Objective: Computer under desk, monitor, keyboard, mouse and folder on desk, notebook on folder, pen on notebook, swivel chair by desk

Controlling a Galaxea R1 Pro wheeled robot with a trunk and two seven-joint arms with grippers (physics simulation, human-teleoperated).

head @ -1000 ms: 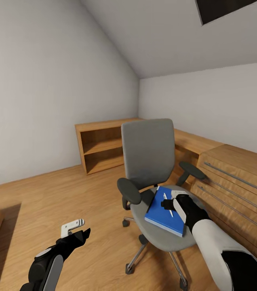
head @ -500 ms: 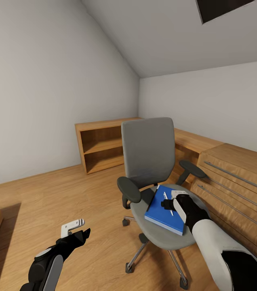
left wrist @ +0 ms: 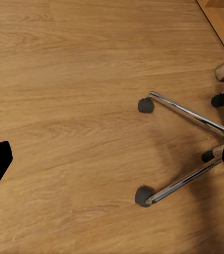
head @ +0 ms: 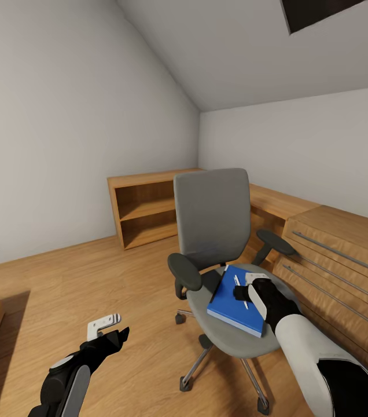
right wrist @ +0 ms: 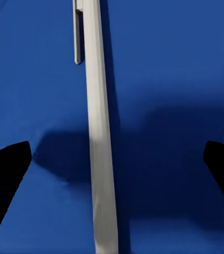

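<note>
Early in the task as far as I can judge: the folder (head: 234,300) is on the swivel chair (head: 219,231) seat, not on any desk, and the pen (head: 239,291) lies on top of the folder rather than on a notebook. Desk, monitor, keyboard, mouse, computer and notebook can't be checked from here, so all of those count as open. The chair stands beside a light wooden drawer chest (head: 340,260), with a low wooden shelf unit (head: 143,211) behind it. Right gripper (head: 249,291) is right over the folder, with the pen directly below it. In the right wrist view the pen (right wrist: 99,132) runs straight down the centreline between the two fingertips (right wrist: 6,174), which sit wide apart on either side with clear blue folder (right wrist: 165,74) between each tip and the pen. So jaws spread wide, nothing gripped, not touching the pen; whether the tips touch the folder surface I can't tell. Likely step is a pen pick, and alignment looks good, though a thin stick lying flat on a flat cover could slip out on closing. Left gripper (head: 110,330) hangs low over the wood floor (left wrist: 64,106), off to the side of the chair's chrome base (left wrist: 191,119), fingers parted and empty.
</note>
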